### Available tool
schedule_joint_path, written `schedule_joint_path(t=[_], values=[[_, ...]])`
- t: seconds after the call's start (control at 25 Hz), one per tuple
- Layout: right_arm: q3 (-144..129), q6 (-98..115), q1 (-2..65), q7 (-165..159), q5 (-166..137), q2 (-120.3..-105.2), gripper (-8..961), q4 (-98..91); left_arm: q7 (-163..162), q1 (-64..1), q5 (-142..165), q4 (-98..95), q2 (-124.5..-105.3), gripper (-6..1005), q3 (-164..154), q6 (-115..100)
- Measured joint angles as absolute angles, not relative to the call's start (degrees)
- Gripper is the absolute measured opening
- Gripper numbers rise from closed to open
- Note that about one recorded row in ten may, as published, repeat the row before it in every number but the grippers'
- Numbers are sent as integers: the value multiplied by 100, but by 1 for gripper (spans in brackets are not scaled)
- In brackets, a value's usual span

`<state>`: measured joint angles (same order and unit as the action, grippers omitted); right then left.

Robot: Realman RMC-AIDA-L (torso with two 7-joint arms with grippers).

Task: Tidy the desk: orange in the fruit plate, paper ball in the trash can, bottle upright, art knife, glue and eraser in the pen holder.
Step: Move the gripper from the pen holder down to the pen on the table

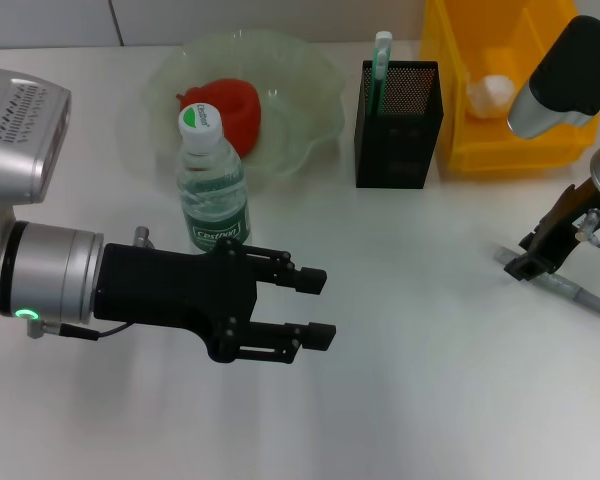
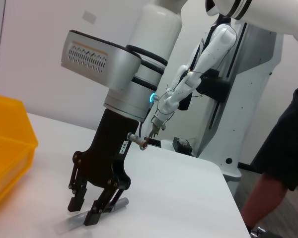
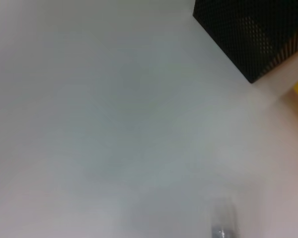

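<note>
a: what's in the containers?

b: the orange (image 1: pixel 232 112) lies in the fruit plate (image 1: pixel 310 100). the art knife (image 1: pixel 380 66) stands upright in the pen holder (image 1: pixel 397 124), its tip above the rim. a white paper ball (image 1: pixel 492 92) sits in the trash can (image 1: pixel 500 140). the bottle (image 1: pixel 211 182) stands upright on the desk (image 1: pixel 420 350), just in front of the plate.

a: and the arms?

b: the right gripper (image 1: pixel 530 258) is down at the desk surface, wrist tilted, its 2 fingers (image 2: pixel 97 212) spread apart on either side of the glue (image 1: pixel 565 287). the stick lies flat on the desk and runs out beyond the fingertips on both sides; the jaws are not closed on it. the pen holder is well away from those fingers, with the trash can beyond them.

a: the left one?

b: the left gripper (image 1: pixel 310 307) reaches level across the desk, jaws parted and holding nothing. the bottle is just behind its fingers. i can't spot the eraser.
</note>
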<state>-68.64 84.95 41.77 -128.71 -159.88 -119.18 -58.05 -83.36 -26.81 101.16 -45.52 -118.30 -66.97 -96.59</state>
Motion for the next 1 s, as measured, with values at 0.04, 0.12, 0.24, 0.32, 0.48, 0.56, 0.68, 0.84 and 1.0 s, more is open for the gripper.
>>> schedule_joint_path(t=[0.04,0.12,0.24,0.32,0.48,0.56,0.68,0.84,1.0], values=[[-6869,8495,4178,-12861,-15988,-11918,369,-5801,-8335,-2681,10116,-4553,-11830,594,-6697,-9649],[-6885,8495,4177,-12858,-15988,-11918,378,-5796,-8334,-2681,10116,-4553,-11830,594,-6697,-9631],[-6922,8490,4177,-12858,-15988,-11918,379,-5770,-8329,-2681,10116,-4547,-11830,594,-6697,-9625],[-6927,8470,4176,-12857,-15988,-11918,379,-5744,-8325,-2681,10116,-4544,-11830,594,-6697,-9624],[-6932,8418,4182,-12850,-15988,-11926,356,-5679,-8323,-2680,10116,-4544,-11830,594,-6697,-9624],[-6947,8409,4187,-12849,-15988,-11928,317,-5655,-8324,-2680,10116,-4544,-11832,594,-6697,-9622],[-6953,8378,4200,-12849,-15988,-11928,275,-5611,-8325,-2682,10116,-4544,-11836,594,-6697,-9619],[-6953,8342,4204,-12847,-15988,-11928,261,-5571,-8327,-2686,10116,-4544,-11838,594,-6697,-9616],[-6952,8334,4203,-12844,-15975,-11926,248,-5577,-8336,-2704,10116,-4544,-11839,594,-6697,-9615]])
